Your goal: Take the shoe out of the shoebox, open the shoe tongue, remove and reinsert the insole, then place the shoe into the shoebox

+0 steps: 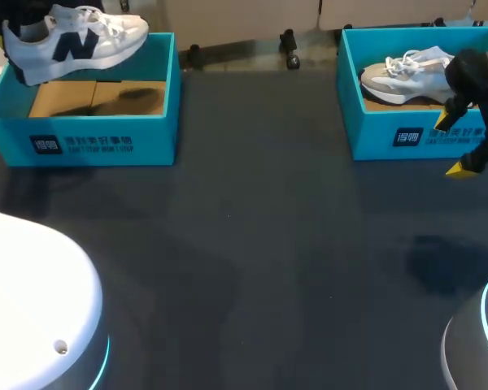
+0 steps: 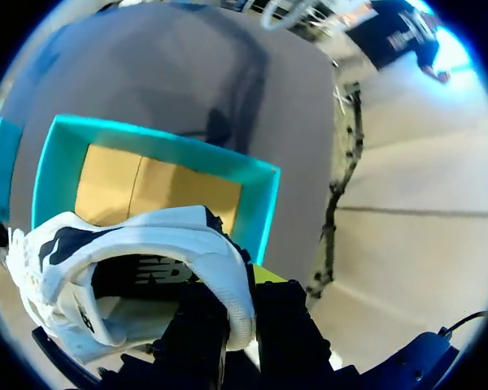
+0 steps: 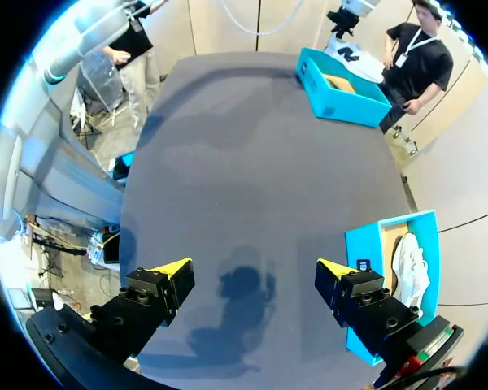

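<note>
Saw the white sneaker (image 1: 75, 41) gripped in the left claw (image 2: 242, 305), clenched on the padded heel collar with one black finger inside the shoe and one outside. Found it aloft over the left shoebox (image 1: 106, 142), clear of the brown cardboard floor (image 1: 93, 97), toe pointing towards the right shoebox (image 1: 374, 138), heel a little lower than toe. Noted a white upper with a navy letter on its side, a navy patch at the heel, white laces, a pale sole and a dark inside, open to the left wrist view. Found the right claw (image 1: 458, 145) released, yellow tips well apart, grasping nothing, just in front of the right shoebox. Saw inside that box a second sneaker (image 1: 403, 71), white and grey, with loose white laces. Placed both teal boxes well apart along the far side of the dark bench (image 1: 276, 244).
</note>
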Controlling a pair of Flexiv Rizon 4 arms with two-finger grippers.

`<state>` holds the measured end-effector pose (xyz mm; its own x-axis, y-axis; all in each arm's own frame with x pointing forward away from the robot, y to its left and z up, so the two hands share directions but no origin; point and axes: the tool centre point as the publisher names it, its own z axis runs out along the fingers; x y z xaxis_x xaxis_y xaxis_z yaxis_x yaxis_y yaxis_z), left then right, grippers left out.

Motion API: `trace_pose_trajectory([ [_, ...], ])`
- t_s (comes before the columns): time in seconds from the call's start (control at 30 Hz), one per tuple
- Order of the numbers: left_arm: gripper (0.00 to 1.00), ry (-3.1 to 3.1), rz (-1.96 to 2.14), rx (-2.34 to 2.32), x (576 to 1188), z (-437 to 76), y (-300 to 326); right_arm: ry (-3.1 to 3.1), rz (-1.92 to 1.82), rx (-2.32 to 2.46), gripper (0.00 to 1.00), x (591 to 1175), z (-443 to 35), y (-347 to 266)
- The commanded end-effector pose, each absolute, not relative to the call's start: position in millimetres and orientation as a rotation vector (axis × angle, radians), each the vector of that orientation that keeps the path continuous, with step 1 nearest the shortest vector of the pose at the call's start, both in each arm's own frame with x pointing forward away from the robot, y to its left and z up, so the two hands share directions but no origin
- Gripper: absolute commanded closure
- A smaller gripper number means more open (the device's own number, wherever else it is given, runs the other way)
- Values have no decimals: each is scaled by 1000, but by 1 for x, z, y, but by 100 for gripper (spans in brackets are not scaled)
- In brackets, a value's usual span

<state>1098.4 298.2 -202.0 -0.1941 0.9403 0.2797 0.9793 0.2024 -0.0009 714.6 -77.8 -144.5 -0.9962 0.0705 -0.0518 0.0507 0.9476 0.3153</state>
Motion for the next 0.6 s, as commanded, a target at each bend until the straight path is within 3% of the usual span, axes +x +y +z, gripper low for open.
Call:
trace_pose_trajectory([
  [0.03, 100, -1969, -252, -2350, 1088, -203, 306, 3042, 486, 96, 0, 716, -145, -77],
  [0.6, 100, -1975, -369, -2358, 1082, -201, 302, 3042, 486, 96, 0, 716, -145, -77],
])
